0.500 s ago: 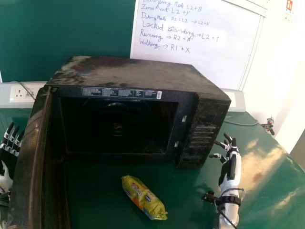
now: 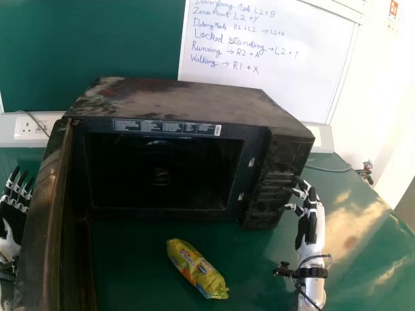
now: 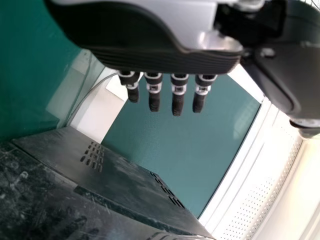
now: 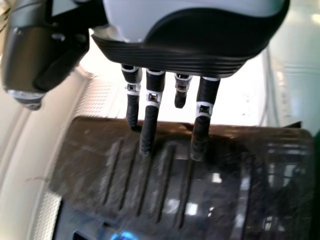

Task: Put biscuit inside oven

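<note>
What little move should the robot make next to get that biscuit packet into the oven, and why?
Probably bring the right hand down beside the biscuit packet: the packet lies on the table before the microwave oven, whose door is open, while that hand is over by the ridged front panel.

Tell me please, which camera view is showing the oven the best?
The head view: it shows the oven from the front, with open door and cavity. The left wrist view shows its casing with vent slots; the right wrist view, its ribbed panel.
</note>
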### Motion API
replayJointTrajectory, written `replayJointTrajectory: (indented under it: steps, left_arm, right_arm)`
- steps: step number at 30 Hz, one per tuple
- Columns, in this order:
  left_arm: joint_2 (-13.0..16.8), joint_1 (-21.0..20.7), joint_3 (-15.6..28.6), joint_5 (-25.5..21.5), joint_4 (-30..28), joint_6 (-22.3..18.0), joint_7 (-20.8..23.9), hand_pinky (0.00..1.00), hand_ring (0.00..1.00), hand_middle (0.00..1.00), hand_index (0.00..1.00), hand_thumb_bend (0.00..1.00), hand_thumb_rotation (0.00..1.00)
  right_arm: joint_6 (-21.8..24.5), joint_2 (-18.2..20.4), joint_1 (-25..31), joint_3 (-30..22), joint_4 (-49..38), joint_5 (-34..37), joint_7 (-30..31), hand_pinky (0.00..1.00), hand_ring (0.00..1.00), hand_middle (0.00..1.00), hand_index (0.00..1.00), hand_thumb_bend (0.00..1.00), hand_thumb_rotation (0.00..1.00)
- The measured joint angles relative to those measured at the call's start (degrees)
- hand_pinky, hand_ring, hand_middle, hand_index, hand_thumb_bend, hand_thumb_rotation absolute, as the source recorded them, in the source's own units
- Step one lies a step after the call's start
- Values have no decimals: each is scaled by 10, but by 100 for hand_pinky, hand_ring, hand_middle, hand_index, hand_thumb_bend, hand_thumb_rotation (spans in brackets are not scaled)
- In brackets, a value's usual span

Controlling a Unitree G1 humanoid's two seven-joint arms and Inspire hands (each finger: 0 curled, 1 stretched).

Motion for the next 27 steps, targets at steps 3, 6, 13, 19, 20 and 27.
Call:
replayJointTrajectory:
  steps: [3, 6, 13, 19, 20, 27]
  left_arm:
    - [0, 0, 0, 0, 2, 0, -1, 62, 68, 78, 90, 11, 0]
    - [1, 0, 0, 0, 6, 0, -5, 57, 67, 78, 90, 10, 0]
    - [1, 0, 0, 0, 5, 0, -7, 55, 66, 77, 89, 11, 0]
    - [0, 1, 0, 0, 0, 1, 1, 59, 67, 78, 90, 11, 0]
    - [0, 1, 0, 0, 0, 1, 1, 59, 67, 78, 90, 11, 0]
    - [-3, 1, 0, 0, -4, 1, 1, 63, 68, 79, 91, 11, 0]
  right_arm:
    - [-15, 0, -1, 0, 3, -2, -2, 30, 41, 56, 76, 94, 91]
    - [-33, 0, -1, 0, 6, -11, -15, 29, 39, 55, 75, 94, 93]
    - [-52, -3, -3, 9, 11, -39, -55, 30, 40, 55, 71, 100, 94]
    - [-60, -7, -4, 18, 14, -48, -73, 30, 40, 55, 70, 99, 97]
    - [-62, -7, -4, 20, 14, -52, -78, 30, 40, 55, 70, 99, 97]
    - [-71, -13, -4, 39, 16, -82, -118, 33, 43, 56, 71, 100, 97]
